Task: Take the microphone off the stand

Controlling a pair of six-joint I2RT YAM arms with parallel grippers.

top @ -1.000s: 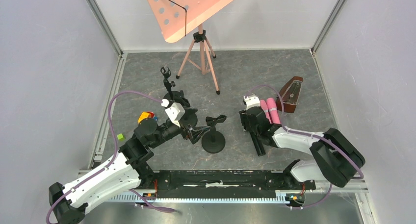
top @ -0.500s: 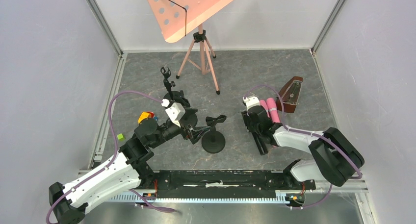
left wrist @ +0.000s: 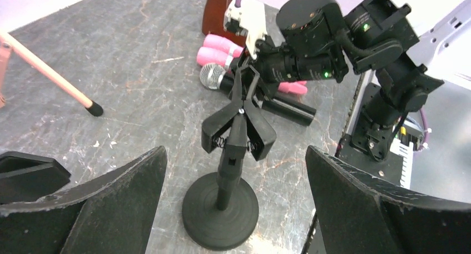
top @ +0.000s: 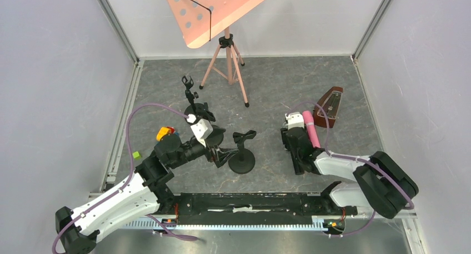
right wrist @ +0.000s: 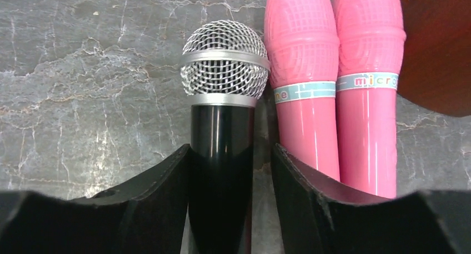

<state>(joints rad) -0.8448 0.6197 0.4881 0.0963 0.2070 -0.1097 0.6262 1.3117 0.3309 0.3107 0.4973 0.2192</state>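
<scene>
The black microphone (right wrist: 225, 70) with a silver mesh head lies flat on the table, off the stand, beside two pink toy microphones (right wrist: 302, 43). My right gripper (right wrist: 230, 154) straddles its black body. The left finger touches it and a strip of table shows at the right finger, so the jaws are open. The black stand (left wrist: 222, 209) stands upright on its round base, its spring clip (left wrist: 239, 129) empty. My left gripper (left wrist: 234, 154) is wide open well above the table near the stand, touching nothing. From above, the stand (top: 242, 154) is between the two arms.
A brown metronome (top: 330, 106) stands just beyond the pink microphones (top: 309, 129). A pink music stand (top: 225, 48) on a tripod is at the back. A second small black stand (top: 191, 93) is behind my left arm, with small coloured pieces (top: 165, 133) at the left.
My right gripper shifted a little to the right and nearer along the black microphone, and its jaws loosened. The left arm dropped back very slightly, still open.
</scene>
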